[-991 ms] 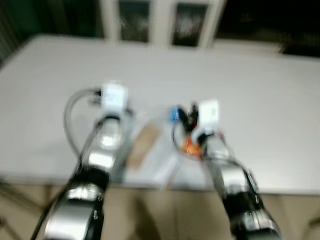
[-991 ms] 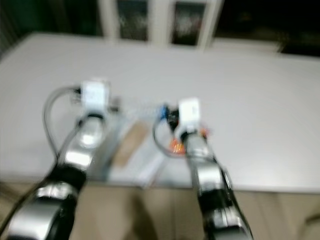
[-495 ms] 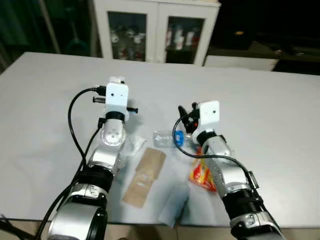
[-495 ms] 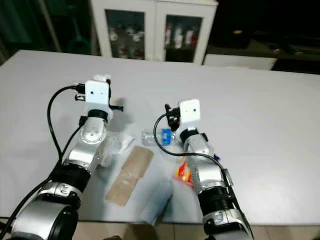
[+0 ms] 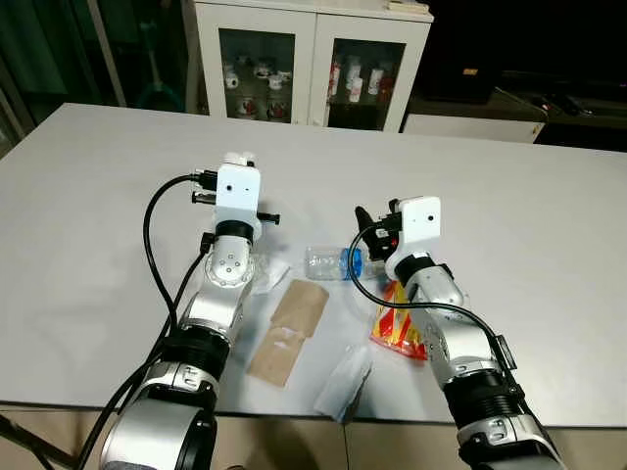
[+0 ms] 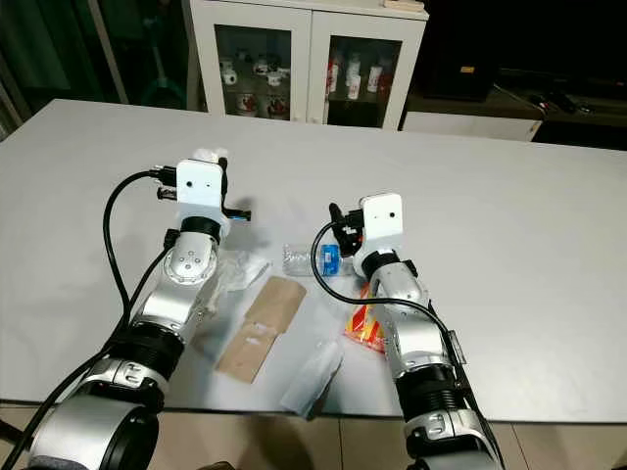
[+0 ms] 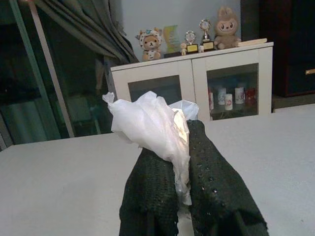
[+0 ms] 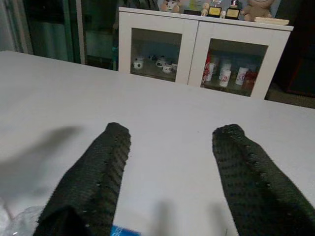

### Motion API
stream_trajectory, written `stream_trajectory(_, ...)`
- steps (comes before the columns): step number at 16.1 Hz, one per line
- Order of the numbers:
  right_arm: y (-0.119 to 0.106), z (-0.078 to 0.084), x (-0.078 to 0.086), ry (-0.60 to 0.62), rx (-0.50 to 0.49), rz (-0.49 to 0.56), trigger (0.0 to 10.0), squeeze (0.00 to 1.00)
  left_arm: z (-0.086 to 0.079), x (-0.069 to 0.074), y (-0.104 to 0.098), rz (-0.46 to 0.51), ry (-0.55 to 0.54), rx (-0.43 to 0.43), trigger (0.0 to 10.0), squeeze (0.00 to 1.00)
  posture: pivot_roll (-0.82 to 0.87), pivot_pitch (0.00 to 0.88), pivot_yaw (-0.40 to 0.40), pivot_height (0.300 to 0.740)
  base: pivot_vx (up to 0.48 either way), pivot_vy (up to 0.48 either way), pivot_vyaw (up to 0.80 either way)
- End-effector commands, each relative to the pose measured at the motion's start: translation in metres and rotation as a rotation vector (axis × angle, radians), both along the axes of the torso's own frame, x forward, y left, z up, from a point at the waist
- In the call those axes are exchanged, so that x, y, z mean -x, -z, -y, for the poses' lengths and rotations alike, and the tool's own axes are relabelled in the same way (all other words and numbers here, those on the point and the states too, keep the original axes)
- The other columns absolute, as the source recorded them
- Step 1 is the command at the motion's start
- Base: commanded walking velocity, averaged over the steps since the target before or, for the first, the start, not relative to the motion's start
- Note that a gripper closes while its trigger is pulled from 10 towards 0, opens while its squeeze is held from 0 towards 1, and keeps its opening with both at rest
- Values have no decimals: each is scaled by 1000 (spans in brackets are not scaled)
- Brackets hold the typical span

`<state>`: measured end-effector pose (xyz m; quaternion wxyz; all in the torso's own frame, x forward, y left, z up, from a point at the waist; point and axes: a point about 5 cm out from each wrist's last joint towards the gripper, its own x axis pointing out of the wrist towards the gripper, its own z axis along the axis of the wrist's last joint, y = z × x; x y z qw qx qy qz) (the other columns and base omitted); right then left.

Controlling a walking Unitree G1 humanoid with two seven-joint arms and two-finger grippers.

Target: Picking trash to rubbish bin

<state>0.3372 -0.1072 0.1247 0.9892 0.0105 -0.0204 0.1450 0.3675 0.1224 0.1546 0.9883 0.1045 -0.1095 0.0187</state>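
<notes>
Wide white bench, pale and plain. On it, near the front edge: clear plastic bottle with blue label, lying on its side; flat brown paper bag; crumpled clear wrapper just at the edge; red and yellow snack packet; crumpled clear film beside the bag.

Big grey table; white glass-door cabinet behind, dark room.

white tissue pinched in jaws, seemingly crumpled
</notes>
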Motion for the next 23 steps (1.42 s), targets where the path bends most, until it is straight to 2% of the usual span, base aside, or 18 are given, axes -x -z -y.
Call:
stream_trajectory(1, -3, 6, -2, 8, -21, 0, 10000, 1000, 2, 0, -2, 10, 16, 6, 10000, 0, -3, 10, -63, 740, 0, 0, 0)
stream_trajectory(6, -11, 12, -4, -53, -17, 17, 10000, 1000, -4, -1, -1, -3, 11, 9, 10000, 0, -8, 11, -65, 740, 0, 0, 0)
stream_trajectory(9, 1, 5, -2, -137, 41, -52, 10000, 1000, -6, -1, 0, -10, 13, 6, 10000, 0, -10, 10, -64, 740, 0, 0, 0)
stream_trajectory(11, 3, 2, 0, -188, 81, -51, 10000, 1000, -6, -1, 0, -14, 24, 3, 10000, 0, -8, 12, -61, 740, 0, 0, 0)
stream_trajectory(17, -16, 7, -8, -257, 94, 7, 10000, 1000, -5, -2, -1, -15, 48, -5, 10000, 0, -10, 5, -59, 740, 0, 0, 0)
stream_trajectory(19, -23, 3, -8, -373, 161, 22, 10000, 1000, -5, -2, -2, -16, 65, -6, 10000, 0, -10, 4, -57, 740, 0, 0, 0)
stream_trajectory(20, -27, 3, -8, -440, 202, 34, 10000, 0, -3, -2, -2, -21, 92, -13, 10000, 0, -9, 0, -58, 740, 0, 0, 0)
stream_trajectory(21, -29, 3, -8, -462, 221, 42, 10000, 0, -2, -2, -1, -22, 103, -16, 10000, 0, -9, 0, -58, 740, 0, 0, 0)
stream_trajectory(23, -32, 5, -8, -624, 374, 47, 10000, 0, 3, 0, 1, -24, 148, -26, 10000, 0, -9, 0, -53, 740, 0, 0, 0)
